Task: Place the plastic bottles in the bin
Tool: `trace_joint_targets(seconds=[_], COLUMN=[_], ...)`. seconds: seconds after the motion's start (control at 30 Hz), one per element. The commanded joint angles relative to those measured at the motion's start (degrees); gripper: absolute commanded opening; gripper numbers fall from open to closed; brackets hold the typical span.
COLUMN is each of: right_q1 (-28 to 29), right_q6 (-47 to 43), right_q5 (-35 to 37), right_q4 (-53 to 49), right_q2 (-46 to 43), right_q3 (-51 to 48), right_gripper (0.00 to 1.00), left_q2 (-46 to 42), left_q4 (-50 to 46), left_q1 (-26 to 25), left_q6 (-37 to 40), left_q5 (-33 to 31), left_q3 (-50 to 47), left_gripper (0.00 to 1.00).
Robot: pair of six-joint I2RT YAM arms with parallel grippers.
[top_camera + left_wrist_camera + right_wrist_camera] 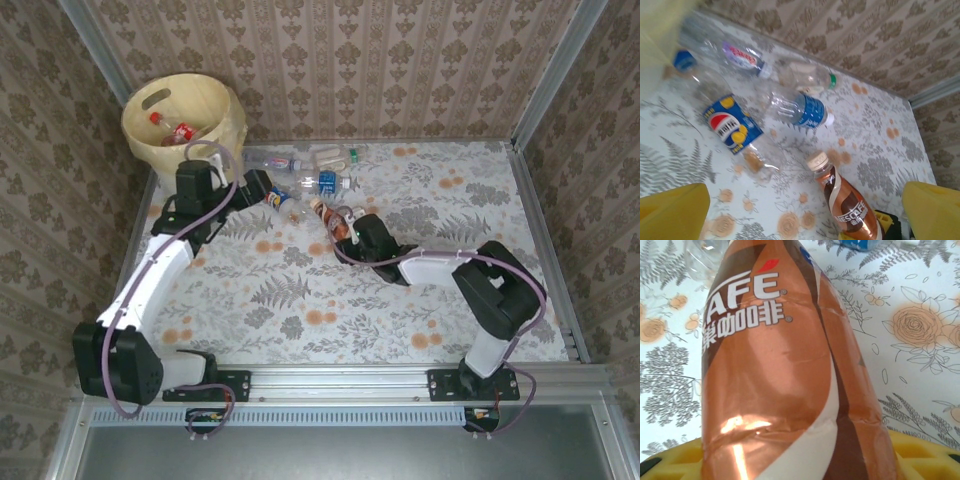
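Note:
A brown coffee bottle [325, 214] with a cream cap lies on the flowered table, and my right gripper [342, 226] is shut on its lower body. In the right wrist view its copper label [780, 370] sits between yellow pads [922, 455]. My left gripper [266, 190] hangs open over a Pepsi-labelled bottle [732, 125], with its yellow fingers [672, 210] wide apart and nothing between them. The coffee bottle [847, 205] lies just to the right of it. A blue-labelled bottle [802, 110], a clear one [740, 55] and a green-capped one [807, 77] lie beyond. The cream bin [215, 100] stands at the far left and holds a red-labelled bottle [177, 131].
Patterned walls with metal corner posts [555, 70] close in the table on three sides. The loose bottles cluster near the back wall between the bin and the table's middle. A metal rail [340, 380] runs along the near edge at the arm bases.

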Motion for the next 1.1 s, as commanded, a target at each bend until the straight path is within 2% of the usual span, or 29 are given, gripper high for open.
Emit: trace_joint_targets(seconds=[0.0, 0.17, 0.3, 0.43, 0.57, 0.9, 1.07], right_q1=[0.90, 1.89, 2.22, 2.53, 2.77, 3.21, 3.16], right_q6=[1.95, 3.79, 6.60, 8.56, 10.14, 11.16, 11.87], right_q5=[3.30, 4.43, 3.78, 1.69, 0.02, -1.67, -0.23], right_q4=[7.47, 12.80, 17.30, 20.53, 22.37, 22.94, 21.36], right_q2=[-4.28, -6.62, -7.47, -7.47, -7.47, -7.43, -6.95], right_q3=[-3.29, -4.99, -5.63, -5.84, -6.25, -5.24, -3.64], right_gripper=[0.46, 0.46, 0.45, 0.46, 0.46, 0.47, 0.47], left_q2=[2.21, 7.54, 12.31, 15.62, 17.40, 21.81, 21.76], left_q4=[8.52, 14.46, 23.07, 28.67, 28.33, 33.93, 34.83], left_q1=[-2.62, -7.59, -10.22, -11.16, -13.29, -14.43, -16.67], left_q6=[-4.31, -8.41, -10.78, -12.47, -13.21, -16.14, -15.85], left_q5=[2.63, 3.06, 8.86, 11.62, 9.79, 14.72, 15.89], left_q3=[-2.15, -2.17, -1.31, -0.27, 0.34, 1.21, 0.27], left_gripper=[1.00, 1.00, 1.00, 1.00, 1.00, 1.00, 1.00])
